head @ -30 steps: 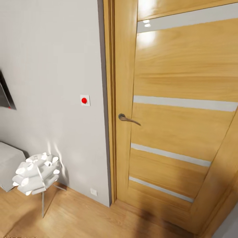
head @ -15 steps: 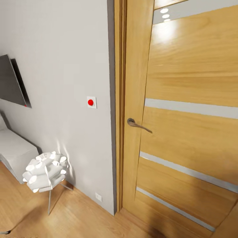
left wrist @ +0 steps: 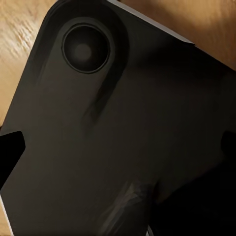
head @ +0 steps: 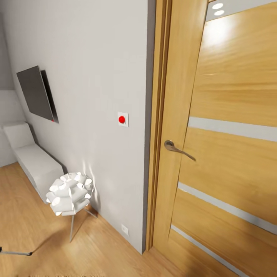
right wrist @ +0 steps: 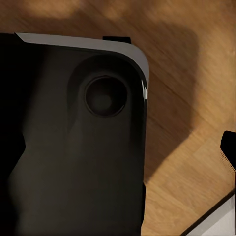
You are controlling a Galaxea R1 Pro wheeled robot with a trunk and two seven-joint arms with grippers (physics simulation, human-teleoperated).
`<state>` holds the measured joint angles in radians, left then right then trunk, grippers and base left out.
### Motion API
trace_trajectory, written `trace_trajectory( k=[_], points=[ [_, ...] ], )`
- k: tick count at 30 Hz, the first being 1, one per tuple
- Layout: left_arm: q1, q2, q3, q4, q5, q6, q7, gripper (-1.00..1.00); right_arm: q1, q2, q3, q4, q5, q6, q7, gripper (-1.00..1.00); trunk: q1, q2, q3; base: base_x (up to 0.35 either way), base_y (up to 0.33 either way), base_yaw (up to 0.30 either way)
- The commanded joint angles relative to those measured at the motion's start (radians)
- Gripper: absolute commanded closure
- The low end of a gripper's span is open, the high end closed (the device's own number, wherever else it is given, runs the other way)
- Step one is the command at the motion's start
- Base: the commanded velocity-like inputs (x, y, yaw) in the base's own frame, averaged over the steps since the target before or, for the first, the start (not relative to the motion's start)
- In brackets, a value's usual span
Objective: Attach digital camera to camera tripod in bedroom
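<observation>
The digital camera is out of view, and only a leg tip of the camera tripod shows. The head view faces a grey wall (head: 88, 77) with a wall-mounted black TV (head: 35, 93) and a closed wooden door (head: 227, 146) over a light wood floor. In the left wrist view my left gripper (left wrist: 118, 147) hangs over the robot's own black base (left wrist: 98, 137), its dark fingertips (left wrist: 9, 150) far apart at the picture's edges with nothing between them. In the right wrist view my right gripper (right wrist: 118, 147) is open the same way over the black base (right wrist: 64, 147) and the wood floor (right wrist: 196, 88).
A white petal-shaped floor lamp (head: 69, 194) on thin metal legs stands by the wall. A low white bench (head: 32, 161) runs under the TV. The wall carries a red button plate (head: 122, 119), and the door has a lever handle (head: 177, 149). A thin grey tripod leg stands on the floor.
The whole head picture has slid to the right, so the camera has turned left. More of the TV, the white bench and the floor show now, and less of the door.
</observation>
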<state>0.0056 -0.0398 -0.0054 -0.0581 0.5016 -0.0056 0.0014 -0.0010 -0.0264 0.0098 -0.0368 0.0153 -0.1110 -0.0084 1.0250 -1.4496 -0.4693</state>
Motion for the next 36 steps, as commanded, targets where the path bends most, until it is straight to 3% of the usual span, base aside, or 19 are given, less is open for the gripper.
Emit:
trace_trajectory(
  k=[1, 20, 36],
  points=[
    [0.001, 0.0, 0.0, -0.002, 0.004, -0.001, 0.0, -1.0, 0.0, 0.0, 0.001, 0.0, 0.002, -0.003, -0.001, -1.0, 0.0, 0.0, -0.001, 0.004, -0.003, 0.277],
    [0.001, -0.002, -0.002, -0.002, -0.001, -0.001, 0.0, -1.0, 0.0, -0.001, 0.001, 0.0, 0.002, -0.003, -0.002, -1.0, 0.0, 0.0, -0.001, 0.005, -0.004, 0.278],
    [0.001, -0.002, -0.004, 0.0, -0.006, -0.001, 0.0, -1.0, 0.0, -0.001, 0.001, 0.0, 0.002, -0.004, -0.002, -1.0, 0.0, 0.0, -0.001, 0.17, -0.19, 0.278]
  ],
)
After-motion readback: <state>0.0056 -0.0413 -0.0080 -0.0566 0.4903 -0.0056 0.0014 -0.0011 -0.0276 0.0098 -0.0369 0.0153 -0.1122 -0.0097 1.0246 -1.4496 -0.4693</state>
